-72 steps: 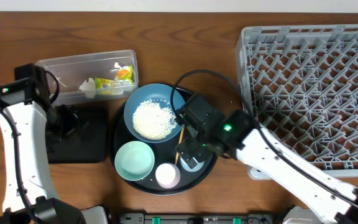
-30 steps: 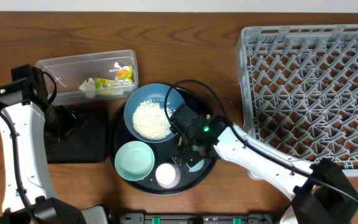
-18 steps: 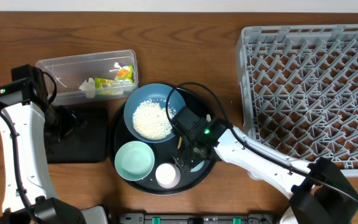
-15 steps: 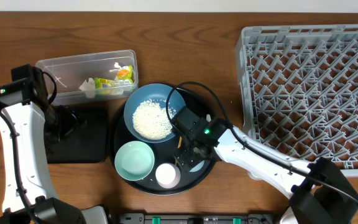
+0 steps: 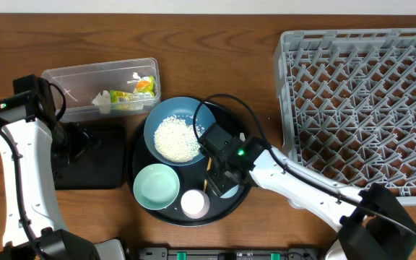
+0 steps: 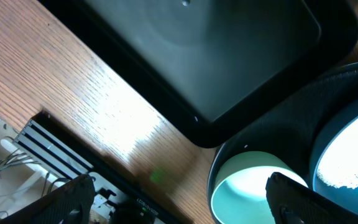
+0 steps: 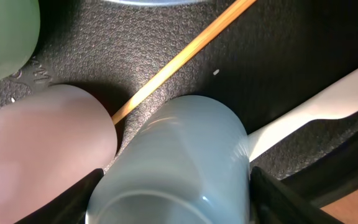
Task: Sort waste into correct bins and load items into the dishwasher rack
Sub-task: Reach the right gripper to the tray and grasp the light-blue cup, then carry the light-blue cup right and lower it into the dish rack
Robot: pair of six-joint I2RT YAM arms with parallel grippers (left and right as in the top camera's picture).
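Note:
A light blue cup (image 7: pixel 179 149) stands upright on the round black tray (image 5: pixel 138 155), partly showing under the gripper in the overhead view (image 5: pixel 227 191). My right gripper (image 5: pixel 219 179) (image 7: pixel 176 202) has a finger pressed against each side of it. A pink cup (image 5: pixel 195 204) (image 7: pixel 42 149) stands just left of it. A wooden chopstick (image 7: pixel 185 56) and a white utensil (image 7: pixel 328 109) lie beside the blue cup. My left gripper (image 5: pixel 85 141) (image 6: pixel 185 205) is open and empty over the black bin (image 5: pixel 89 166) (image 6: pixel 197 50).
The tray also holds a blue bowl of rice (image 5: pixel 175 136) and a mint bowl (image 5: pixel 156 185) (image 6: pixel 253 186). A clear container of wrappers (image 5: pixel 103 90) stands at the back left. The grey dishwasher rack (image 5: pixel 360 108) fills the right side.
Since 2.4 s ago my right arm came down onto the light blue cup. Over the last half second nothing visibly moved. The left arm is still.

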